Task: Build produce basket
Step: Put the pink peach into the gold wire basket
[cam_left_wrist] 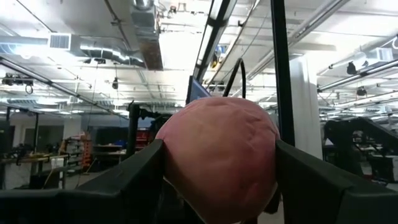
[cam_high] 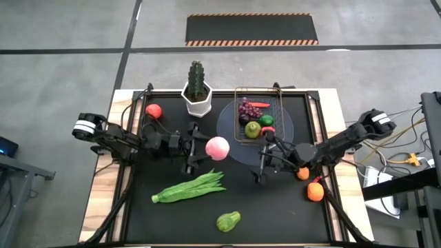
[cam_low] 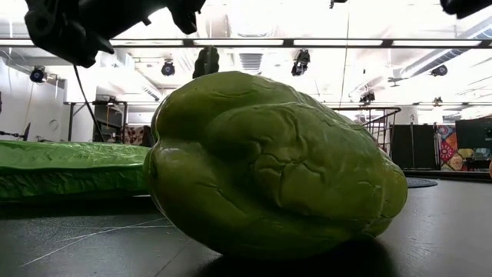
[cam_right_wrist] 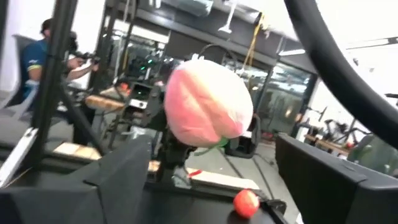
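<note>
The left gripper (cam_high: pixel 207 149) is clamped on the pink peach (cam_high: pixel 218 147), lifted above the dark table (cam_high: pixel 275 207). In the left wrist view the peach (cam_left_wrist: pixel 217 158) fills the gap between the two fingers (cam_left_wrist: pixel 127 186), pressed by both. The arm reaches toward the table's middle, so the peach sits at its far tip, just beside the grey plate (cam_high: pixel 231 138).

The basket (cam_high: pixel 258 114) stands on that plate, beyond the peach and well apart from the left gripper. Its long axis runs from the table's far edge toward the near one. Inside lie purple grapes (cam_high: pixel 247 108), a carrot (cam_high: pixel 258 105) lying crosswise near the far wall, a lime (cam_high: pixel 266 120) and a green pear (cam_high: pixel 253 129) at the near end.

The right gripper (cam_high: pixel 264 165) hangs just in front of the plate's near edge, fingers spread and empty, facing the peach (cam_right_wrist: pixel 208 106) across a short gap. Two oranges (cam_high: pixel 315 191) lie behind it beside its arm.

The beans (cam_high: pixel 189 187) lie nearer than the left gripper, their long axis slanting, stem end toward the left near corner. A green lumpy vegetable (cam_high: pixel 228 221) rests nearer still, close to the low camera (cam_low: pixel 277 165). A tomato (cam_high: pixel 153 110) sits behind the left arm, by the cactus pot (cam_high: pixel 197 93). A person (cam_right_wrist: pixel 46 56) shows in the room.
</note>
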Tool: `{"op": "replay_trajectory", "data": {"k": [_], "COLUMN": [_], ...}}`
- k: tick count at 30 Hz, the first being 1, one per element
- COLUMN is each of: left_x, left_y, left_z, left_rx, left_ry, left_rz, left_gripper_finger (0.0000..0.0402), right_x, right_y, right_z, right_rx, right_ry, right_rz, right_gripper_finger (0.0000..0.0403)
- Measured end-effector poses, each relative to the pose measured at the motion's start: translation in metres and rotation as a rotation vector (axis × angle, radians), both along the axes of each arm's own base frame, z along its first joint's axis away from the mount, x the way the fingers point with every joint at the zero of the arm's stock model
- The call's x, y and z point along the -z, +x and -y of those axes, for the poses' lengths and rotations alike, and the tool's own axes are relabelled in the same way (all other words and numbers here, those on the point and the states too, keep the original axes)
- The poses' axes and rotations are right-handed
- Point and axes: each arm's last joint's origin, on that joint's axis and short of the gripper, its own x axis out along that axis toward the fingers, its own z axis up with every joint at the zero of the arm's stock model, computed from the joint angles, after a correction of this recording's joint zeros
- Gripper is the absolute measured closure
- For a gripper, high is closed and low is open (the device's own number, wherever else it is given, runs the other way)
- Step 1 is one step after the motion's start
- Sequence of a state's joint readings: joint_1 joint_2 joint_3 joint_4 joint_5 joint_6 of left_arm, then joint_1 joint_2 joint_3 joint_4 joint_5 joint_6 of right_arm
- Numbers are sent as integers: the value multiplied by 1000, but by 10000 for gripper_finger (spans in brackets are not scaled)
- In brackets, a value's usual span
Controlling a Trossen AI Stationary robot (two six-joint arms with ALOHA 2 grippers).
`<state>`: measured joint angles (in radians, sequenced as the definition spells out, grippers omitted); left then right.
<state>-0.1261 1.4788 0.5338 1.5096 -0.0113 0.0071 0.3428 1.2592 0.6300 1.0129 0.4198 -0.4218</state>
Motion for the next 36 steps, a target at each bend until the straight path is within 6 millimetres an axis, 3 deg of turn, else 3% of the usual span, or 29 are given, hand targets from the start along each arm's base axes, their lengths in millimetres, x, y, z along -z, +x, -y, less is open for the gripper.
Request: {"op": "replay_trajectory", "data": {"k": [5,9,15,31,36], "left_x": [1,3,3,4,4], "left_y": [10,22,28,28,28], "left_z": [1,3,3,4,3], "left_rx": [-1,-3,-17,10,23], "left_ry": [-2,-4,-14,-15,-41], "left_rz": [-2,12,31,23,18], "left_gripper_finger": [146,146,145,145,142], "right_x": [6,3,-4,-6,-6], "right_y": [13,26,36,39,39], "right_z": [6,3,4,4,4], "right_rx": [-19,-45,57,64,66], "right_ry": [-19,-42,-55,-80,-70], "right_rz": [29,34,45,40,37], "right_gripper_finger": [50,53,63,145,155]}}
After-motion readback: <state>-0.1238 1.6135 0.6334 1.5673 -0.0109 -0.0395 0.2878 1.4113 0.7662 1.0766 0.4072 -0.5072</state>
